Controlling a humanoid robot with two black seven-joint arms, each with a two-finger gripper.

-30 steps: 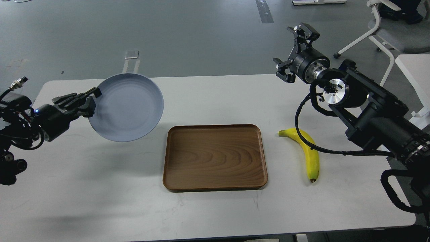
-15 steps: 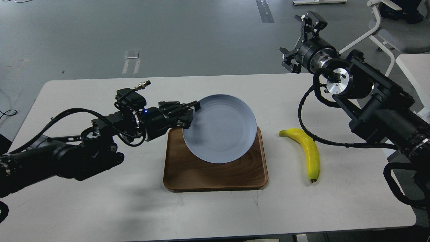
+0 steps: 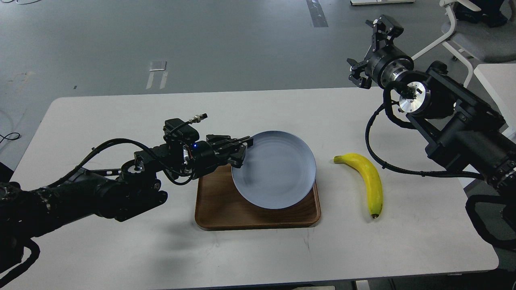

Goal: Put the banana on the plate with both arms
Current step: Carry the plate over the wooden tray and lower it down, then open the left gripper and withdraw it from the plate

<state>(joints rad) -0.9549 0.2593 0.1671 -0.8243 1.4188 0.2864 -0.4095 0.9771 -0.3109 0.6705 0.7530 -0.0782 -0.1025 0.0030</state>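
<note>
Black jaws of the left gripper [image 3: 238, 151] are pinched on the left rim of the plate [image 3: 278, 171], which is held tilted over the right part of the wooden tray [image 3: 213, 205]. The right gripper [image 3: 373, 52] is held high with jaws spread, well apart from the banana [image 3: 369, 181] lying on the table [image 3: 100, 121] just right of the tray. The plate-setting step is judged to be in hand; next, the plate must be lowered flat and the banana fetched.

Place: robotics lab or open office floor
Floor: bare grey floor [image 3: 181, 36] (marked with tape strips)
Furniture: white table [image 3: 121, 249], white rolling office chair [image 3: 463, 36]
</note>
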